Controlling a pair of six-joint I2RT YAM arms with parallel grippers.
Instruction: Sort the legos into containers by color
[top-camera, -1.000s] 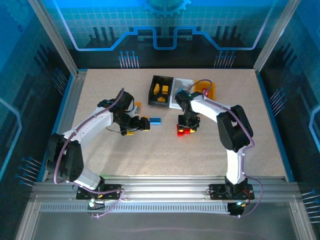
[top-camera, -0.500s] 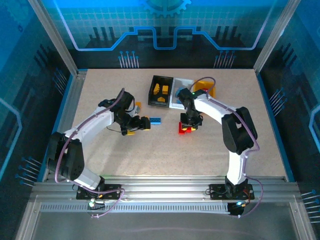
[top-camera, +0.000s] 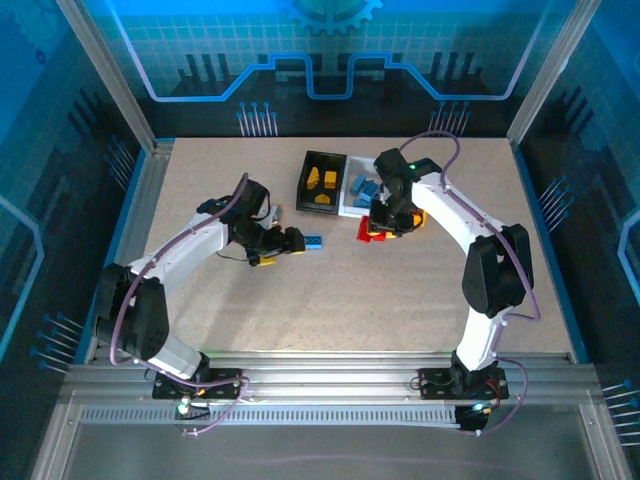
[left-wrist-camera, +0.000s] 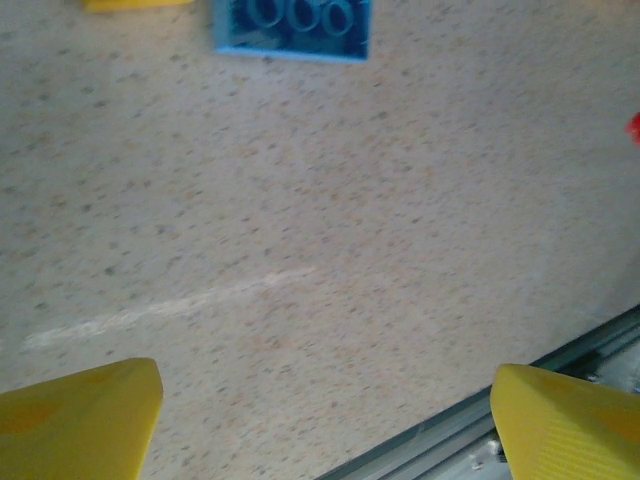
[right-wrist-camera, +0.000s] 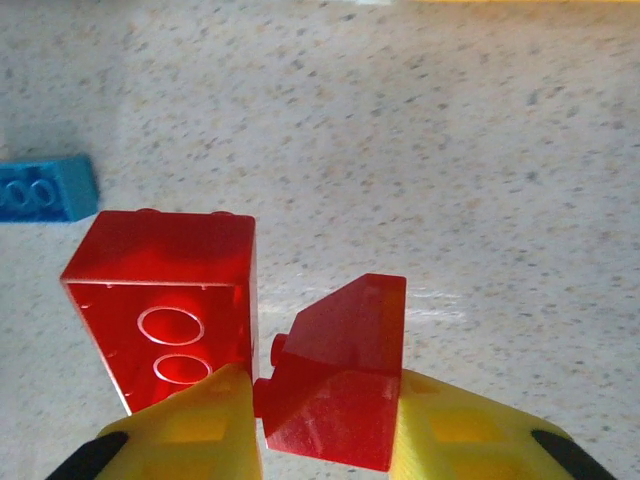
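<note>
R end effector clenches a red slope brick, bigger red brick touching at 9 o'clock, prob. to bin both; L end effector hangs released, blue brick on tabletop at 12 o'clock.

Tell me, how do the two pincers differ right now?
The left pincer stands wide open and empty; the right pincer is shut on a red sloped brick. The left pincer hangs over bare table with a blue brick ahead; the right pincer has a second red brick beside it. Both have yellow fingers.
</note>
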